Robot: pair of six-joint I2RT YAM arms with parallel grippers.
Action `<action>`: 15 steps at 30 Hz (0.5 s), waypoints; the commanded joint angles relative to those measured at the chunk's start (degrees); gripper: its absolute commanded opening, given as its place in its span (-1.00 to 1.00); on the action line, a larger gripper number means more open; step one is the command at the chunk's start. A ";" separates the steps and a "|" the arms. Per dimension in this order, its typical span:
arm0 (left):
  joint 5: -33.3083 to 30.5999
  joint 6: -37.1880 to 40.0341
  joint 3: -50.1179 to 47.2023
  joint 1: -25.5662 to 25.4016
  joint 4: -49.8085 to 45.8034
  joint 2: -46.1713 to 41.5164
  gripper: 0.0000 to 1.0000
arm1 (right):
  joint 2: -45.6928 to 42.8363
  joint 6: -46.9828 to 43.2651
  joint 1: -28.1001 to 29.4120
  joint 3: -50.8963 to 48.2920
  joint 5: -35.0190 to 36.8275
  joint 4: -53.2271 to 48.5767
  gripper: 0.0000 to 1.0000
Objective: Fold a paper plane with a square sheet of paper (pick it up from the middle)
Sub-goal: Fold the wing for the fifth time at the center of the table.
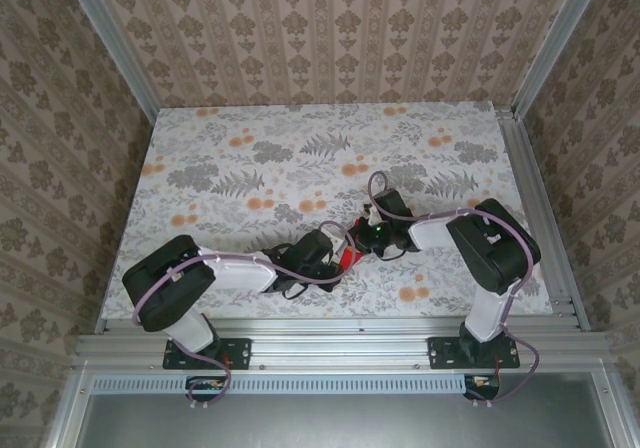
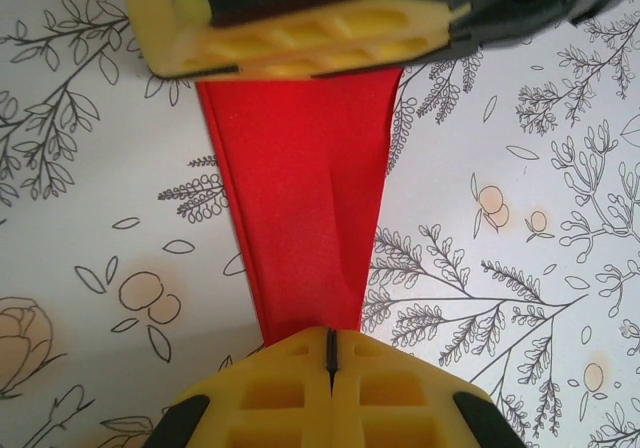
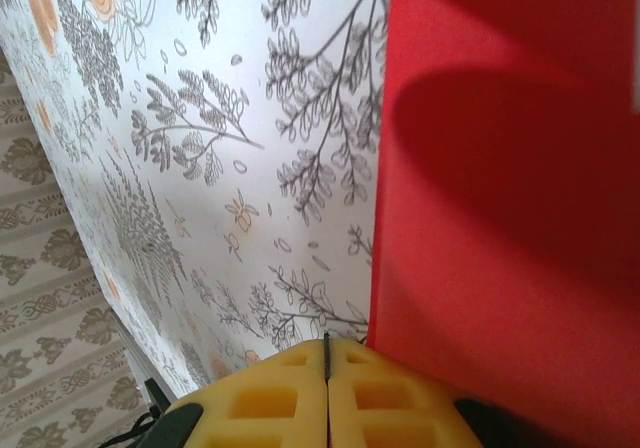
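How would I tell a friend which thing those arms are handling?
Find the flowery table. Near its front edge, the left end effector and right end effector meet at a tapering folded paper, the only bright red thing there.

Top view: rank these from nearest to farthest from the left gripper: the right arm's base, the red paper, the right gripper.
Measured from the left gripper:
1. The red paper, right at its fingertips, mid-table.
2. The right gripper, just across the paper, on the right.
3. The right arm's base, well off at the table's near right edge.
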 commanded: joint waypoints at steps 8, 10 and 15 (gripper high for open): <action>3.08 1.35 -5.41 -0.37 -14.83 0.63 -1.00 | 5.72 -4.70 -6.75 6.36 10.35 -4.84 -0.80; 3.18 1.26 -5.50 -0.46 -14.97 0.32 -1.00 | 6.74 -5.18 -7.58 7.23 10.22 -5.02 -0.80; 3.43 0.91 -6.28 -0.47 -15.39 -1.00 -1.00 | 8.17 -6.31 -9.88 9.28 10.12 -5.93 -0.79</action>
